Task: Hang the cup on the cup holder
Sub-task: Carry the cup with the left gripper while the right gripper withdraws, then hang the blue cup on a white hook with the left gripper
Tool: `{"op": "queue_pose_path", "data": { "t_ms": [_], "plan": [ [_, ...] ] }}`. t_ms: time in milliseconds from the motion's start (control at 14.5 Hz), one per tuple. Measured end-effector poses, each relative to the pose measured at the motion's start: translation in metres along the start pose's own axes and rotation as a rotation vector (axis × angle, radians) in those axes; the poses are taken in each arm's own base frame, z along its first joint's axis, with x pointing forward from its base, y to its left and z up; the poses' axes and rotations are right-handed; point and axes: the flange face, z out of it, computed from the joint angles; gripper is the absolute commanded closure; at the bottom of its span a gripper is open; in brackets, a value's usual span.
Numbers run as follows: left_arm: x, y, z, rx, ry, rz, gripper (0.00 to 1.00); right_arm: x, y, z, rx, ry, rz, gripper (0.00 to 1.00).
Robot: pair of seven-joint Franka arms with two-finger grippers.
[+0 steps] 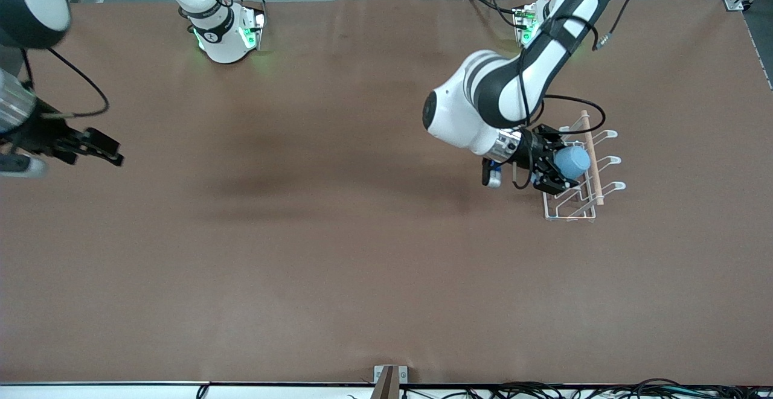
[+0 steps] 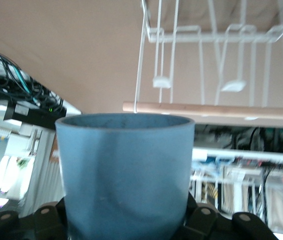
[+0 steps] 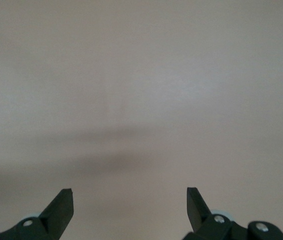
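My left gripper [image 1: 558,166] is shut on the light-blue cup [image 1: 572,162], holding it on its side over the white wire cup holder [image 1: 570,209] at the left arm's end of the table. The cup's rim points toward the holder's wooden rod [image 1: 592,157]. In the left wrist view the cup [image 2: 125,175] fills the jaws, with the rod [image 2: 216,109] and the white prongs [image 2: 234,85] just past its rim. My right gripper [image 1: 109,148] is open and empty, moving above the right arm's end of the table; its fingertips [image 3: 61,207] show over bare table.
The brown table cover [image 1: 338,248] spreads wide around the holder. Cables [image 1: 543,390] lie along the table edge nearest the front camera. A small bracket [image 1: 389,378] stands at that edge's middle.
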Motion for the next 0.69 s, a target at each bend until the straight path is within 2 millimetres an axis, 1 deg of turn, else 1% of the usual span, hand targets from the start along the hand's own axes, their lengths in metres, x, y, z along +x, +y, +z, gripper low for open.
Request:
{"op": "queue_pose_path", "data": {
  "t_ms": [69,138,276,345,483,621,690],
  "plan": [
    [0.010,0.002,0.016,0.005,-0.039,0.021,0.97,-0.001,0.010,-0.020,-0.011,0.013,0.016,0.00],
    [0.018,0.005,0.029,0.009,-0.070,0.042,0.98,-0.003,0.022,-0.031,-0.015,0.014,0.039,0.00],
    [0.031,0.012,0.048,0.024,-0.109,0.097,0.99,-0.009,0.041,-0.040,-0.016,-0.009,0.079,0.00],
    [0.035,0.015,0.053,0.027,-0.121,0.125,0.99,-0.012,0.045,-0.042,-0.016,-0.018,0.096,0.00],
    [0.040,0.018,0.059,0.028,-0.133,0.166,0.99,-0.017,0.041,-0.048,-0.012,-0.044,0.155,0.00],
    [0.050,0.021,0.064,0.042,-0.151,0.197,0.99,-0.019,0.028,-0.057,-0.011,-0.042,0.182,0.00],
    [0.056,0.022,0.071,0.044,-0.164,0.211,0.99,-0.018,0.023,-0.062,-0.011,-0.032,0.177,0.00]
  ]
}}
